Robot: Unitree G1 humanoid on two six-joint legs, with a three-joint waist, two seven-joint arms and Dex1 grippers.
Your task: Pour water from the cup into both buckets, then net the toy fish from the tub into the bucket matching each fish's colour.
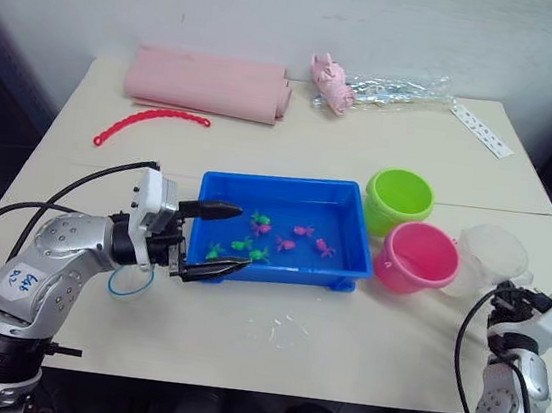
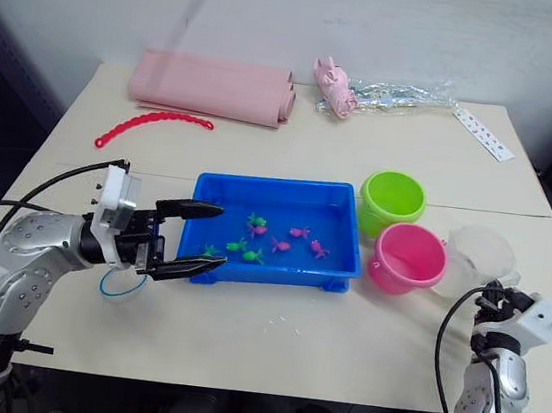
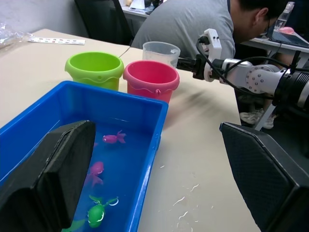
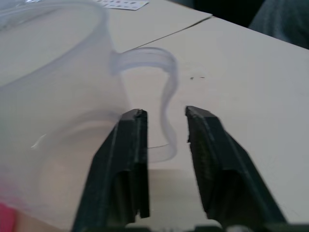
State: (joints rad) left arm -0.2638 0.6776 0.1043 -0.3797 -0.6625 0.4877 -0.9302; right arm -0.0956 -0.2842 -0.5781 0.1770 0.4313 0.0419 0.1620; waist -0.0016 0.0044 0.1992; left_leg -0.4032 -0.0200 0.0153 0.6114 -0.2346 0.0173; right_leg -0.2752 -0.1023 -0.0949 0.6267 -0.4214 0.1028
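The blue tub (image 1: 284, 226) sits mid-table holding green and pink toy fish (image 1: 274, 239); the green bucket (image 1: 397, 201) and pink bucket (image 1: 417, 257) stand just beside its right end. The clear cup (image 4: 58, 106) stands upright beside the pink bucket; the right gripper (image 4: 164, 128) straddles its handle, fingers apart; the left gripper (image 1: 213, 240) gapes wide over the tub's left rim; the net (image 1: 129, 281) lies below it.

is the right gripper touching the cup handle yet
Apart. The right wrist view shows the right gripper open with the cup handle standing in the gap between its fingers, and table visible on both sides of the handle.
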